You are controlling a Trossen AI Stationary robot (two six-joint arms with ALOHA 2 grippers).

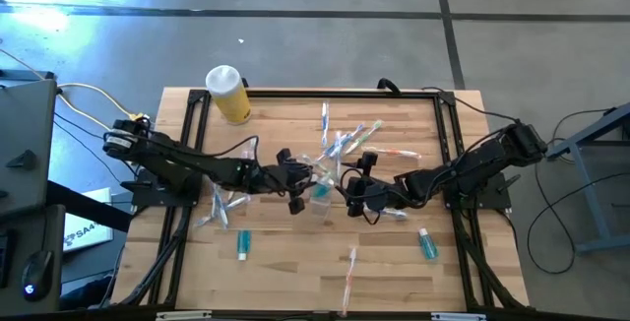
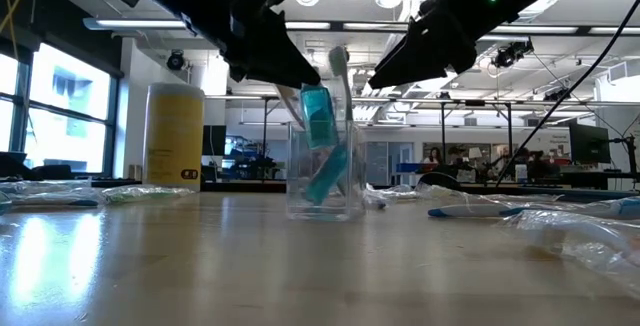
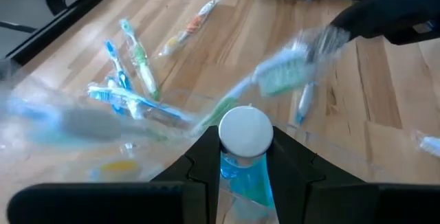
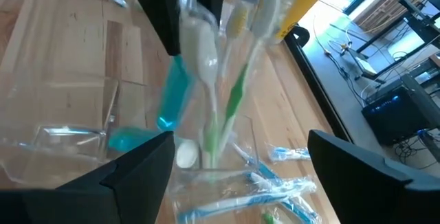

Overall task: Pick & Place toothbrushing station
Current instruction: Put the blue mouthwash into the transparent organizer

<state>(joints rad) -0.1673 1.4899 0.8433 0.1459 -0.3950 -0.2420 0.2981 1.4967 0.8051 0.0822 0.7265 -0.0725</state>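
Low view, near to far: wrapped toothbrushes (image 2: 560,228) lie on the wooden surface (image 2: 300,276) at the front right. Mid-surface stands the clear cup (image 2: 325,171), upright, with a teal tube (image 2: 326,171) leaning inside and a pale toothbrush (image 2: 341,76) rising above its rim. The left gripper (image 3: 245,157), just over the cup, is clamped on a second teal tube (image 3: 245,148), white cap outward. The right gripper (image 4: 237,159), beside the cup on the other side, has its fingers (image 4: 137,169) spread wide, holding nothing. High view: loose tubes (image 1: 243,244) and toothbrushes (image 1: 350,274) lie scattered around the cup (image 1: 322,195); more toothbrushes (image 1: 345,142) lie beyond it. At the far left corner stands a yellow bottle (image 1: 228,95).
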